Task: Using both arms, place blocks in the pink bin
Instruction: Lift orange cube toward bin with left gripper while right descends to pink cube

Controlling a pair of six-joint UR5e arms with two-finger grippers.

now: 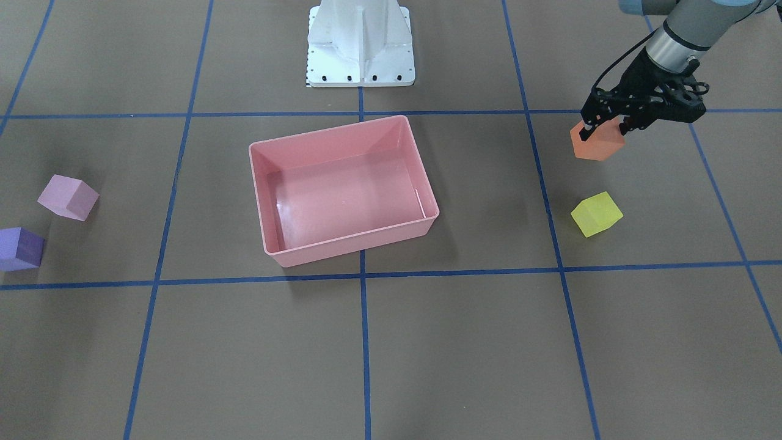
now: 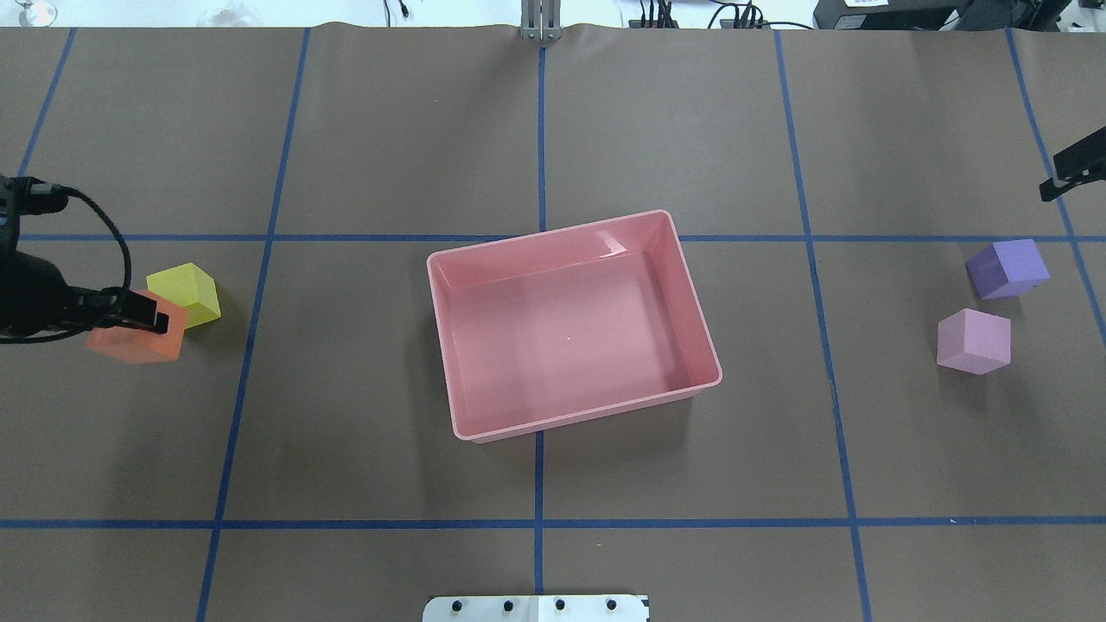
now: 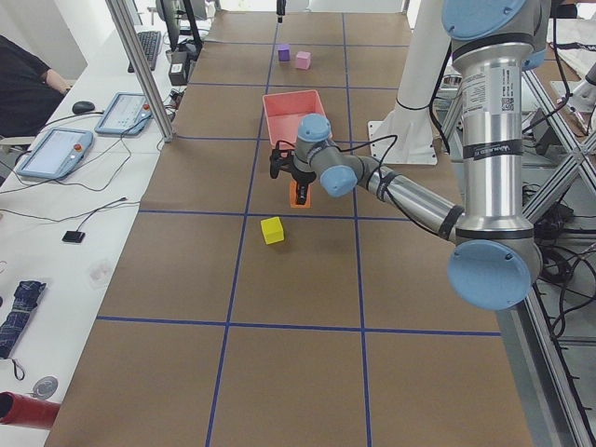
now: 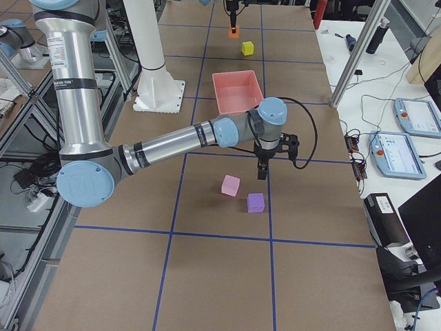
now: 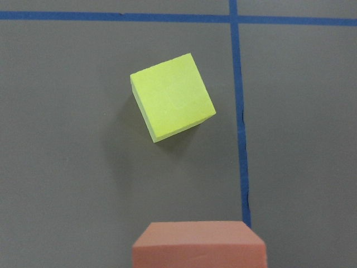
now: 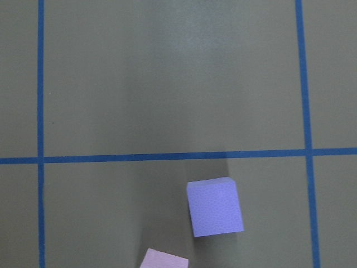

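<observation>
Left fingers (image 1: 624,125) are pinching the orange cube (image 1: 599,145). The front view shows both fingers on it, the overhead just one. The left wrist cam catches only the cube's edge, plus the yellow cube (image 5: 173,96) flat on the desk (image 1: 464,342). Right fingers (image 4: 262,167) hang near the purple cube (image 4: 255,202) and light pink cube (image 4: 230,185); we can't tell if they're spread or pressed together. Pink bin (image 1: 342,241) sits mid-desk, glossy with sloped walls, all four cubes outside it. Cubes are matte and foam-like.
</observation>
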